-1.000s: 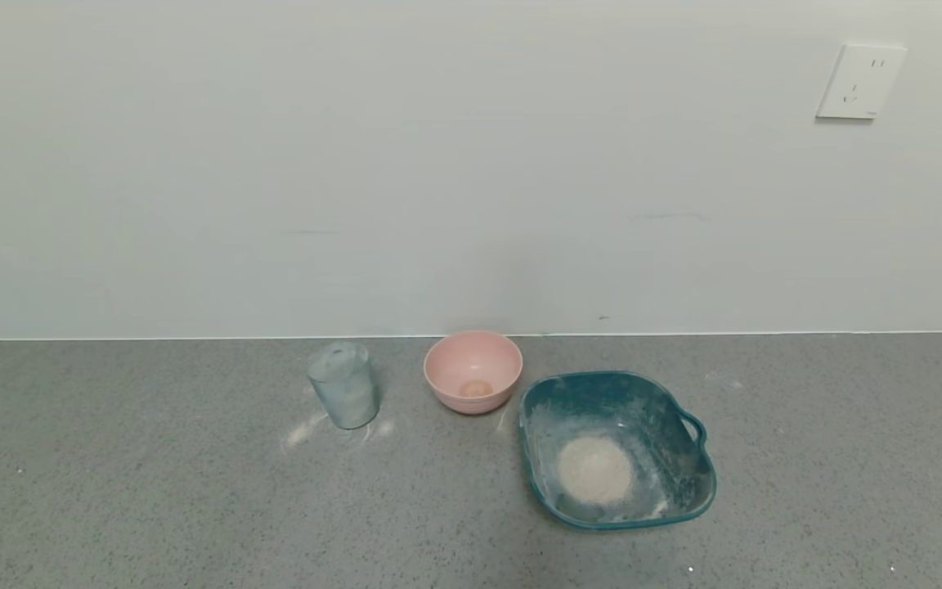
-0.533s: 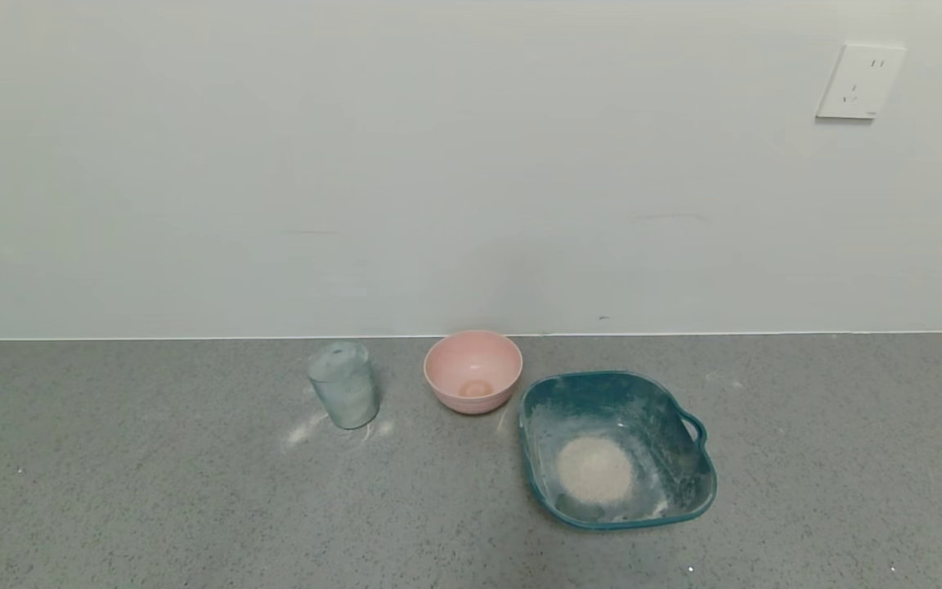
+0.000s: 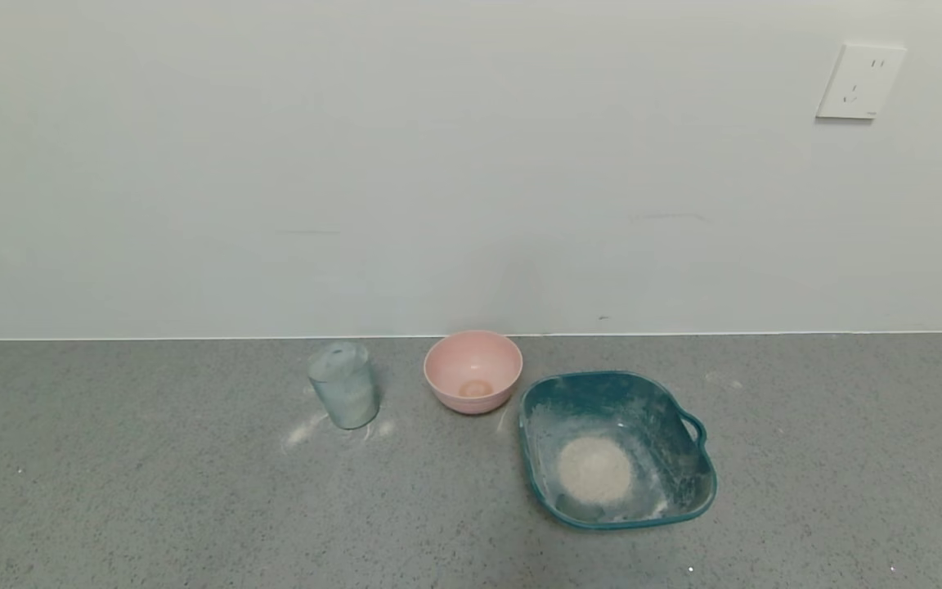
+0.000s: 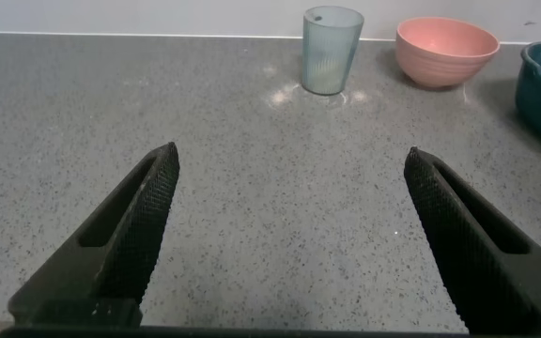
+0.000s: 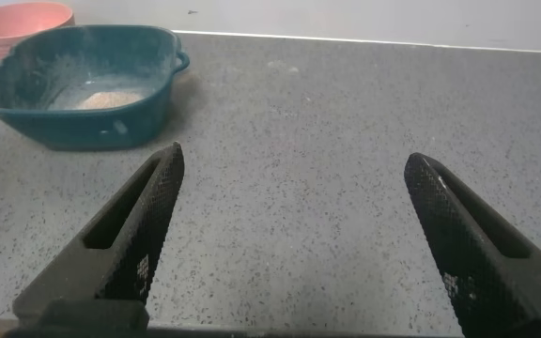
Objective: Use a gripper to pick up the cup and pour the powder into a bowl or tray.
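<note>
The clear bluish cup (image 3: 344,384) stands upright on the grey counter near the wall, dusted white; it also shows in the left wrist view (image 4: 332,49). The teal tray (image 3: 688,483) sits to its right and holds a round pile of beige powder (image 3: 595,469); the right wrist view shows the tray (image 5: 26,117) and powder (image 5: 101,98) too. My left gripper (image 4: 291,160) is open and empty, well short of the cup. My right gripper (image 5: 294,164) is open and empty, beside and short of the tray. Neither gripper shows in the head view.
A small pink bowl (image 3: 473,370) stands between cup and tray, with a little beige powder at its bottom. White powder smears lie on the counter (image 3: 152,491) round the cup's base. A wall with a socket (image 3: 859,80) rises right behind the objects.
</note>
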{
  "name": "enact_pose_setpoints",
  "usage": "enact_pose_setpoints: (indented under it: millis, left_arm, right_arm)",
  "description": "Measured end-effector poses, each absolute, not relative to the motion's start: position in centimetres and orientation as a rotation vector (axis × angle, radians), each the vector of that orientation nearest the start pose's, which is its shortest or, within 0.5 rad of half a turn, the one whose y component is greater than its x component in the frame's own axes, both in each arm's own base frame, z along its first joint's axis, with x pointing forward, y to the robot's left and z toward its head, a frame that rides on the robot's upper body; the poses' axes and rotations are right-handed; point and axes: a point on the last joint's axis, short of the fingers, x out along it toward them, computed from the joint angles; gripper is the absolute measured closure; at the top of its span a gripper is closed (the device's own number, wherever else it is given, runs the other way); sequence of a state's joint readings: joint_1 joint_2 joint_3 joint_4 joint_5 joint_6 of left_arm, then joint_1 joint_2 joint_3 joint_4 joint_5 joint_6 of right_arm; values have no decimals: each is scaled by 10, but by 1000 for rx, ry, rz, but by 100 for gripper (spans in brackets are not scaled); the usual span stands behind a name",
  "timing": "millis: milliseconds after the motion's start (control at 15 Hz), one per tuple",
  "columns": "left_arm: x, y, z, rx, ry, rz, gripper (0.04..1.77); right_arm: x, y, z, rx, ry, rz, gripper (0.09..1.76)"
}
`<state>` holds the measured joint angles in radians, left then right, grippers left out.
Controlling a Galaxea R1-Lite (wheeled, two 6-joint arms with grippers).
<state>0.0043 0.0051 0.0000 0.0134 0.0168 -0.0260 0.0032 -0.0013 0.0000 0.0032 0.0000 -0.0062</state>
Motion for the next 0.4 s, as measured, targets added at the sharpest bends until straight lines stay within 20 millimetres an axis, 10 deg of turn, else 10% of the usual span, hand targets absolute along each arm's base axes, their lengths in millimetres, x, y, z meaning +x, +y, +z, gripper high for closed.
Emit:
enact_pose_setpoints:
  millis: [400]
  left_arm:
    - [-22,0,74,-27,17,23,9]
  right_arm:
    - [-23,0,75,-7,2,2,14]
